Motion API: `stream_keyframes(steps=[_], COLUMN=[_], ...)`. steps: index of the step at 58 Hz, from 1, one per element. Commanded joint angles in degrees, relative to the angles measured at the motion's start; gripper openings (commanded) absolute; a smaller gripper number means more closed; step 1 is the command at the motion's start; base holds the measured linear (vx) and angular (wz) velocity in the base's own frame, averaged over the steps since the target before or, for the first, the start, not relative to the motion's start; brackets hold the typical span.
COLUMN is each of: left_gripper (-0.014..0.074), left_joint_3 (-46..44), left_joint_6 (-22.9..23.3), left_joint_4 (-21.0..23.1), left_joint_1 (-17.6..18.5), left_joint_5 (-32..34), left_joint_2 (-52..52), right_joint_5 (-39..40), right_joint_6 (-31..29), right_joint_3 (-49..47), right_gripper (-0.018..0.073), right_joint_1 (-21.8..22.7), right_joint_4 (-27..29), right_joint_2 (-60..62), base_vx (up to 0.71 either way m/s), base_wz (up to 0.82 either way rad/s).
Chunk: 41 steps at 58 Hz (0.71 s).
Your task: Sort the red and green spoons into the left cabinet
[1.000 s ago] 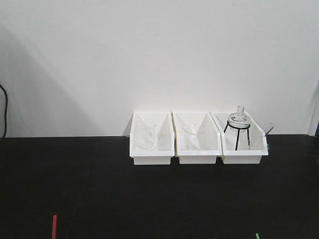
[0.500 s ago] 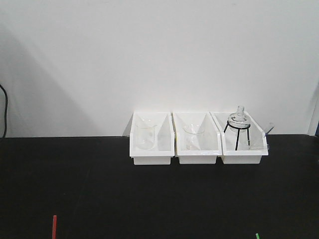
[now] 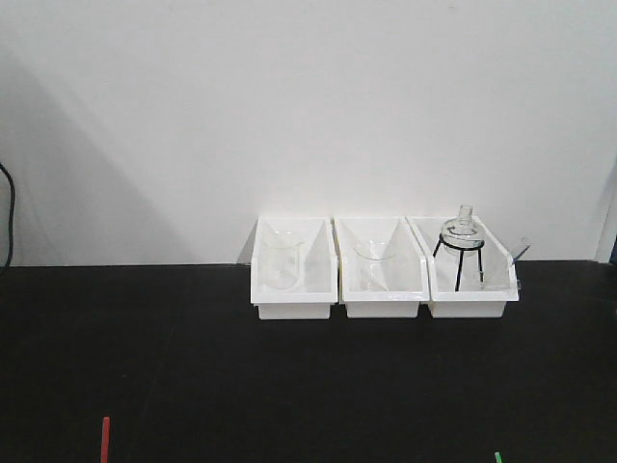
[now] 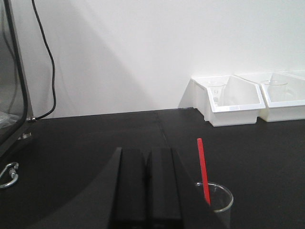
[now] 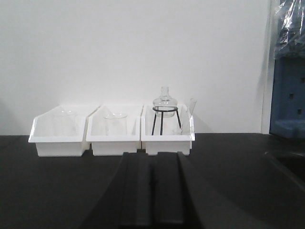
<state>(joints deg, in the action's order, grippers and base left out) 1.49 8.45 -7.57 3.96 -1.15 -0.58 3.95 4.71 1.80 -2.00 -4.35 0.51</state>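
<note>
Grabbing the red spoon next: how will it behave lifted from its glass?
The red spoon looks slim and plastic: probably light, slightly flexible. It stands in a small clear beaker, which may tip or slide if the handle drags sideways.

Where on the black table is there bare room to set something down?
The black table is bare across the wide middle, between the row of white bins at the back and the red spoon and green spoon at the near side. Left of the bins is free too. Crowded: inside the bins, which hold glassware.
</note>
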Motion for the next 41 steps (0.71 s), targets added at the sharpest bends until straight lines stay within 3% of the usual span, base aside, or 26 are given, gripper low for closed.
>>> stream_keyframes(steps=[1, 12, 17, 24, 31, 41], left_gripper=[-0.0001, -0.0001, -0.0001, -0.0001, -0.0001, -0.0001], left_joint_3=[0.9, -0.5, -4.3, -12.4, -21.6, -33.2], left_joint_6=[0.3, 0.7, 0.9, 0.9, -0.6, -4.3], left_joint_4=[0.3, 0.3, 0.3, 0.3, 0.0, -0.1], left_joint_1=[-0.1, -0.1, -0.1, -0.1, -0.1, -0.1], left_joint_5=[5.9, 14.3, 13.1, 4.1, -3.9, -7.1], left_joint_2=[-1.1, -1.1, -1.0, 0.8, 8.2, 22.7], right_joint_5=[8.5, 22.6, 23.1, 12.0, -2.1, -12.6], right_joint_6=[-0.2, -0.2, 0.6, 2.5, 0.2, -1.6], right_joint_3=[0.3, 0.2, -1.5, -9.5, -20.7, -34.9], right_gripper=[-0.0004, -0.0004, -0.0004, -0.0004, -0.0004, -0.0004], right_joint_1=[0.3, 0.3, 0.3, 0.3, 0.3, 0.3], right_joint_4=[-0.1, -0.1, -0.1, -0.5, -4.3, -8.0], right_joint_2=[0.7, 0.7, 0.7, 0.1, -4.6, -17.7], base_vx=[0.0, 0.0, 0.0, 0.0, 0.0, 0.0], base_wz=[0.0, 0.0, 0.0, 0.0, 0.0, 0.0])
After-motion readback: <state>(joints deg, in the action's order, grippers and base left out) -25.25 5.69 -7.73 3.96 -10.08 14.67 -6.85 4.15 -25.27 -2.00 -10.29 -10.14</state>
